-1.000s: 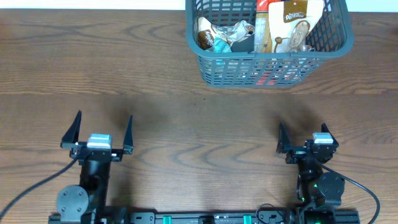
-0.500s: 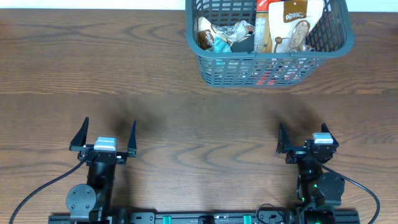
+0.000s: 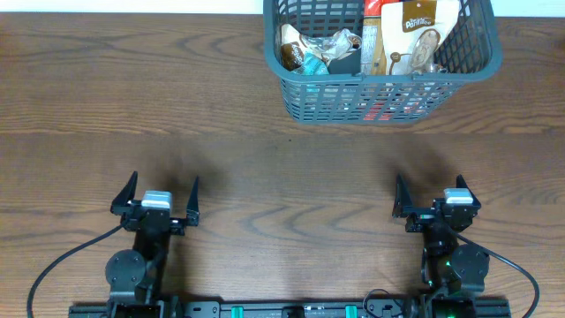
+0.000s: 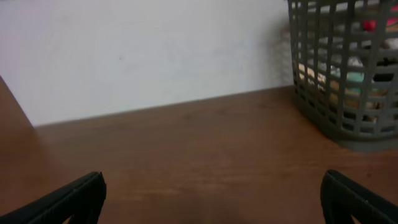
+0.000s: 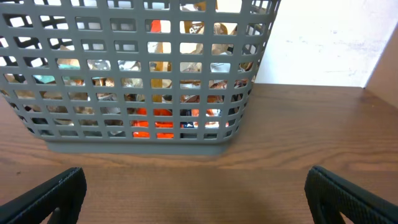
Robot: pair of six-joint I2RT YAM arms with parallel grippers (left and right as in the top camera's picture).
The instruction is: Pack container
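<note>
The container, a dark grey-blue lattice basket, stands at the table's far edge, right of centre. It holds several snack packets, among them a tall tan packet and a silver one. It also shows in the right wrist view straight ahead, and at the right edge of the left wrist view. My left gripper is open and empty near the front left. My right gripper is open and empty near the front right.
The brown wooden table spans the view. A white wall rises behind its far edge. Black cables run from both arm bases at the front edge.
My left gripper has drawn back toward the front edge and shifted a little right. The right arm and the container have not moved.
</note>
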